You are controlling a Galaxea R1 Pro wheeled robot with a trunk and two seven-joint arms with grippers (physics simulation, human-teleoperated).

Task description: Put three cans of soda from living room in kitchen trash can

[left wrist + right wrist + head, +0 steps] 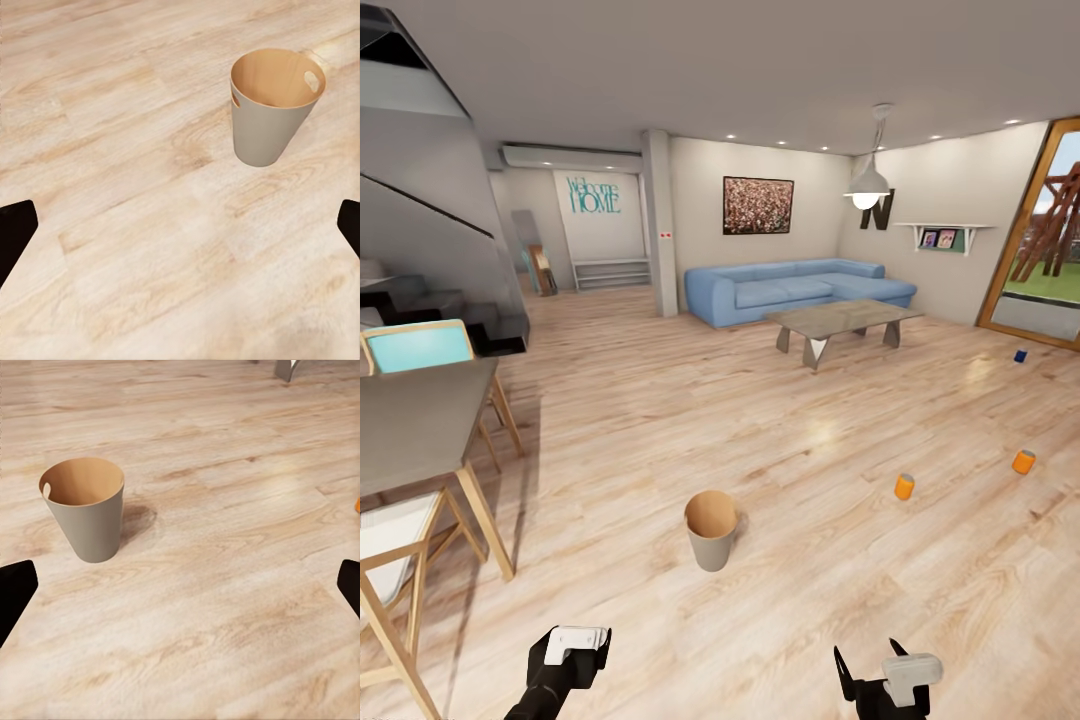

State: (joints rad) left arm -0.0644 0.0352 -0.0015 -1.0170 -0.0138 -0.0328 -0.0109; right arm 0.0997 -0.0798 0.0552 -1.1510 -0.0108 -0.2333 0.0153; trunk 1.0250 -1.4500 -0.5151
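Upright tash can (pixel 711 530), copper-brown inside bare, on wood floor (pixel 780 600)

My left gripper (pixel 574 640): black, white housing. My right gripper (pixel 872 668): same black and white. Bin (pixel 711 530): matte grey outside, copper-brown inside. Two cans orange (pixel 904 487) (pixel 1023 461), third can dark blue (pixel 1020 355). Floor (pixel 660 420): pale wood-grain planks. Sofa (pixel 795 288): blue. Low table (pixel 843 320): grey. Chair back (pixel 418 346): turquoise, wood frame.
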